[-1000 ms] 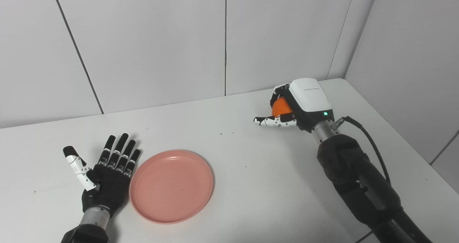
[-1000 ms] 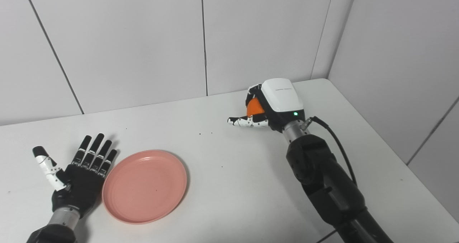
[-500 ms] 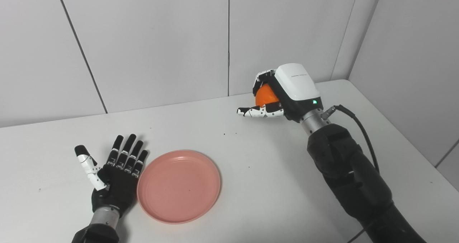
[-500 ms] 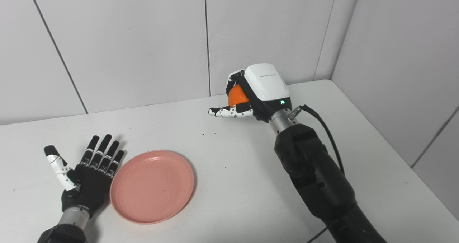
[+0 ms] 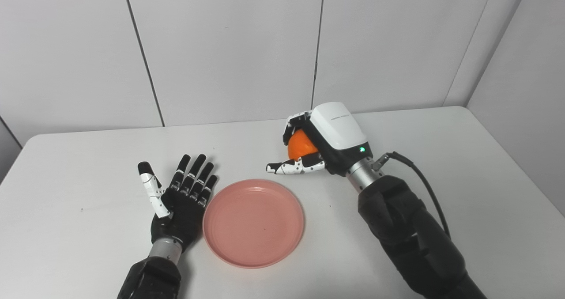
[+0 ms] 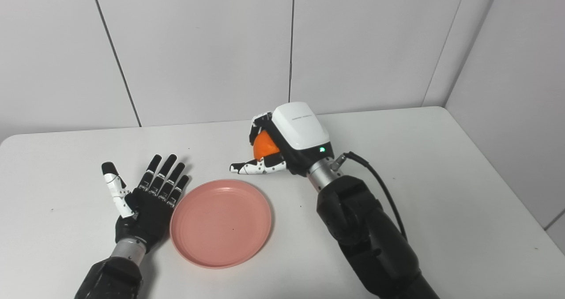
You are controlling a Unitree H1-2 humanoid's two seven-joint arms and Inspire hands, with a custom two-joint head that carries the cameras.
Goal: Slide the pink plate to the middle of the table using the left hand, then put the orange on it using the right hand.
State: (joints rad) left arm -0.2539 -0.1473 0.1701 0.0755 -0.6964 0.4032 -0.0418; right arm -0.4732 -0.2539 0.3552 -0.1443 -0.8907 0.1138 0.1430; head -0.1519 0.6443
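Left eye view first: the round, shallow pink plastic plate [image 5: 254, 222] sits flat on the white table [image 5: 463, 166], roughly mid-table, so the sliding part looks done to me. The black left hand [image 5: 178, 202] lies palm-up just beside the plate's left rim, fingers spread and holding nothing. I can't tell if it's actually touching the rim or just next to it. The right hand [image 5: 315, 146], the one with the white shell on its back, is wrapped around the round orange fruit [image 5: 300, 145], fingers curled over the top and thumb sticking out underneath. It's off the table, past the plate's far right edge, not over the dish yet.

Right eye view, same deal from a bit to the side: the plate [image 6: 220, 223] is empty, the left hand [image 6: 148, 206] is flat and relaxed beside it, and the right hand [image 6: 287, 145] has the orange [image 6: 264, 145] gripped, near the plate's far rim but clear of it.

So I'd say we're past halfway. What's left is bringing the orange in over the plate, setting it down and letting go. It's round, so it could roll a bit on release.
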